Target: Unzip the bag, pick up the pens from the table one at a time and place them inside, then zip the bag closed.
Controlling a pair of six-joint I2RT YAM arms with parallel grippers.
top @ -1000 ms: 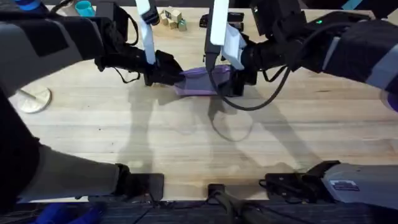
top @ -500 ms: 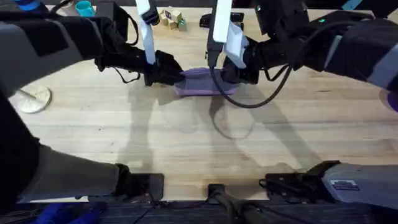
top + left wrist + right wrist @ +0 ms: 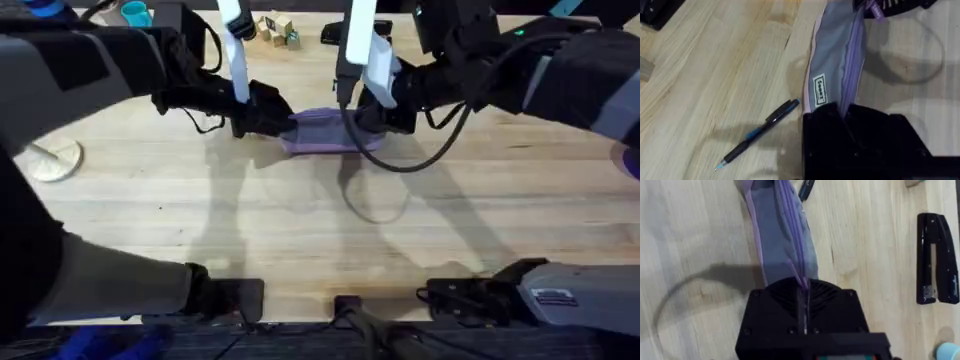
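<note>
Lavender bag (image 3: 325, 131) pinched both ends: left gripper (image 3: 283, 124), apparently right gripper (image 3: 372, 122).

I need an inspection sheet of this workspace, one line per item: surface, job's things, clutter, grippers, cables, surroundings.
Surface: wooden table, plank lines visible.
Job's things: purple bag held up off the table between both arms; dark pen on the table beside it.
Clutter: black stapler; small wooden blocks at far edge.
Grippers: left gripper shut on the bag's end; right gripper shut on the bag's zipper end.
Cables: black cable looping below the right gripper.
Surroundings: round white base at the left edge; teal cup at the far left; blue object at the near left.
</note>
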